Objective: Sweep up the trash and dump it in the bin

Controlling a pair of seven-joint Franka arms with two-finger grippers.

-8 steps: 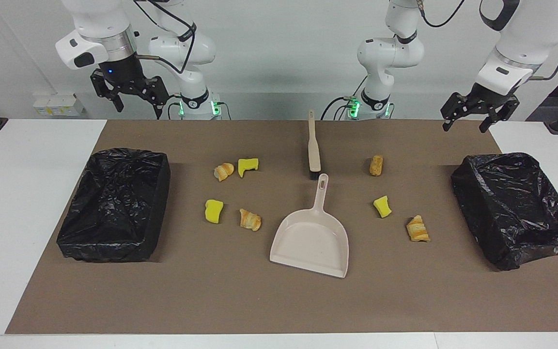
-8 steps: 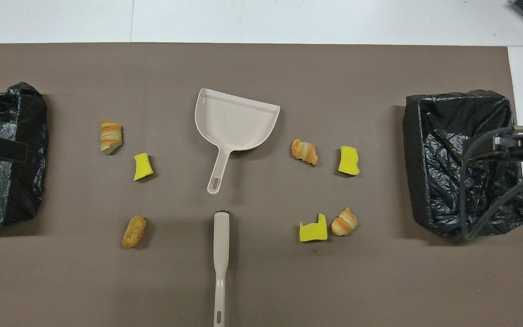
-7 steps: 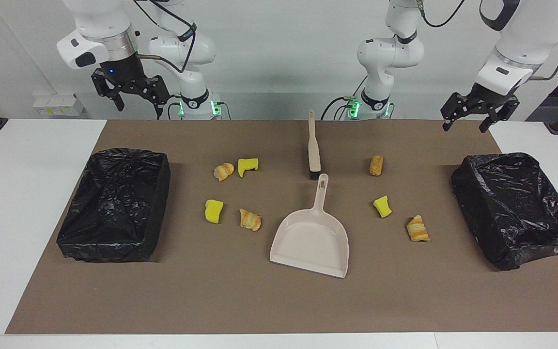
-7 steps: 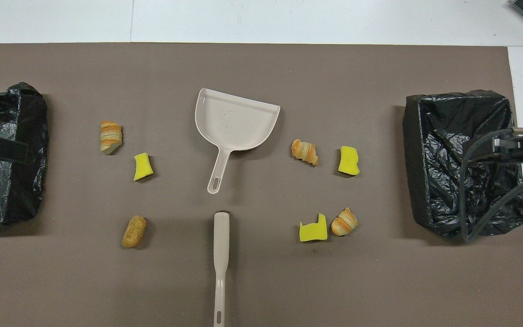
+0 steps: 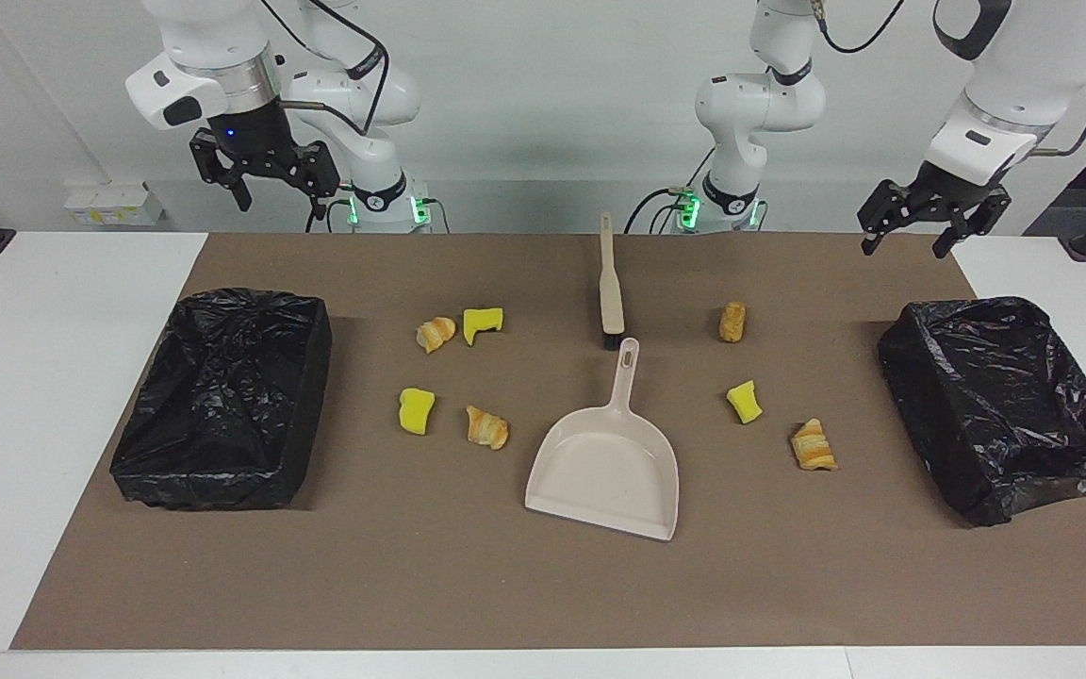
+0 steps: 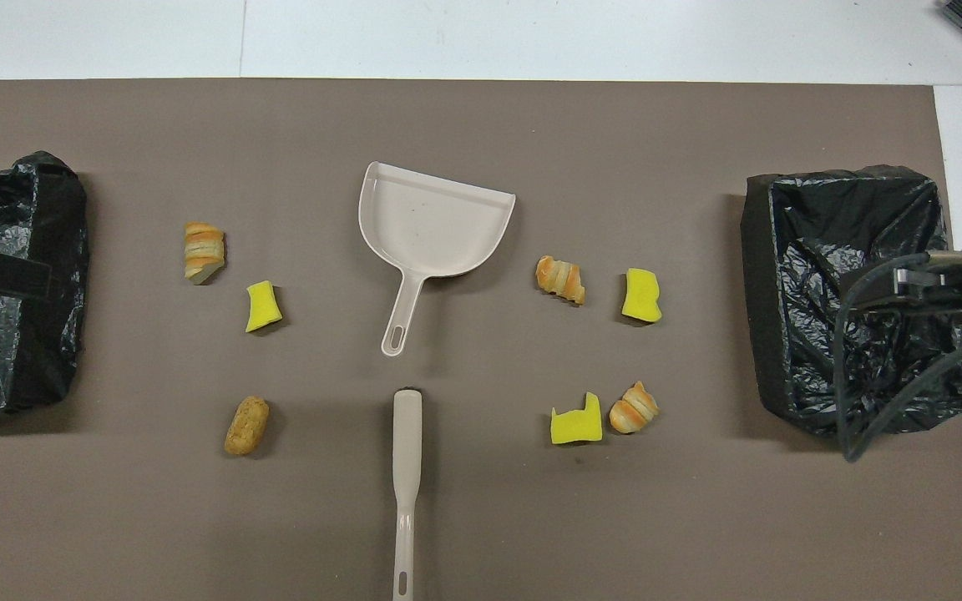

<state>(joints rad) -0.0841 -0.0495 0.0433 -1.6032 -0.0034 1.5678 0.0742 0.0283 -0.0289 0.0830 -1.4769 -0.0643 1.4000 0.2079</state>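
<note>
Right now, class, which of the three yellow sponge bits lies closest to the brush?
The notched sponge, beside a croissant piece toward the right arm's end. It lies level with the brush head; the other two sponges lie farther from the robots, alongside the dustpan.

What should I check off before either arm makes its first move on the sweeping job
1. Brush free to grab, handle toward the robots: ok.
2. Dustpan empty, flat on the mat, its handle tip just short of the brush: ok.
3. Left gripper and right gripper open, holding nothing, raised above the table: ok.
4. All seven trash pieces lying loose on the mat, none in a bin: ok.
5. Both black-lined bins open at the table's ends: ok.
</note>
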